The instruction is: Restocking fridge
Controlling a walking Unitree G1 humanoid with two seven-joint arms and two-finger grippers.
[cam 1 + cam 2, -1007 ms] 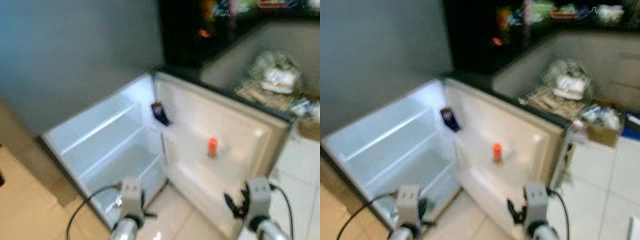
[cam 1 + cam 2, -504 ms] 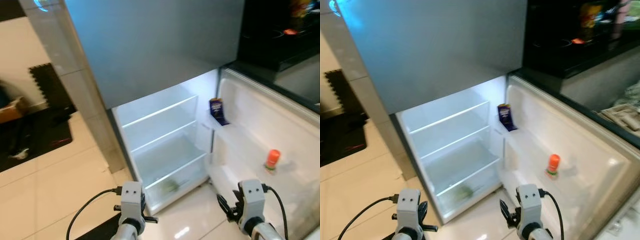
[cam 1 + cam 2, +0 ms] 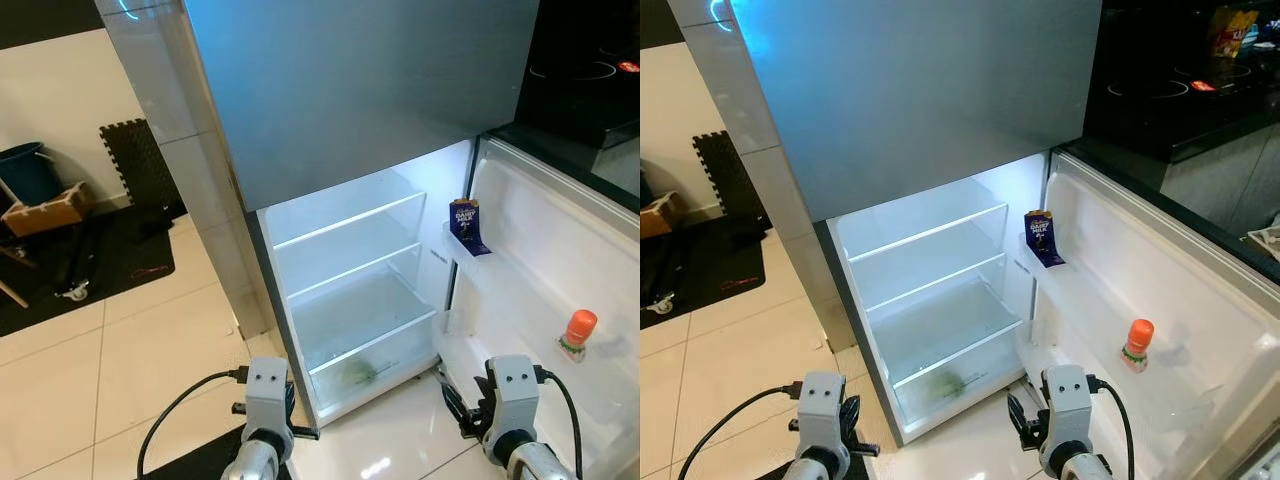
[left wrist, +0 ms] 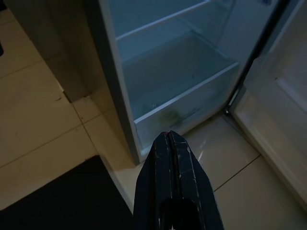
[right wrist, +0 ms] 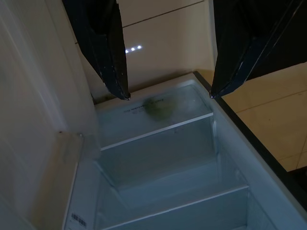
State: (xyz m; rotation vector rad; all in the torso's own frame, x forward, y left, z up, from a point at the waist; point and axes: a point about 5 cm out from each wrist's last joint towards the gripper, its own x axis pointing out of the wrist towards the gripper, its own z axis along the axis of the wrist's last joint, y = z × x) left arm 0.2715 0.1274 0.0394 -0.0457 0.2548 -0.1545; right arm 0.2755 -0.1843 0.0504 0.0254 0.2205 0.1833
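The fridge stands open before the robot, its lit lower compartment nearly bare: two glass shelves carry nothing, and only something green, too small to name, lies behind the front of the bottom drawer. The door swings wide to the robot's right, a purple carton standing upright in its upper rack and a bottle with an orange cap standing in the same one. Both arms are held low in front of the body, each carrying nothing. The left gripper has its two black fingers pressed flat together, and it points at the bottom front edge of the cabinet across pale floor tiles. The right gripper has its fingers spread wide, looking straight into the drawer and shelves. The compartment lies ahead and slightly to the robot's right, its shelves running crosswise to the reach, so the right arm, already between cabinet and door, appears the nearer to both. With no goods in either gripper, restocking seems barely begun; the stock would have to be fetched first. Off to the left, a dark mat, a blue bin and a cardboard box sit well apart from the fridge.
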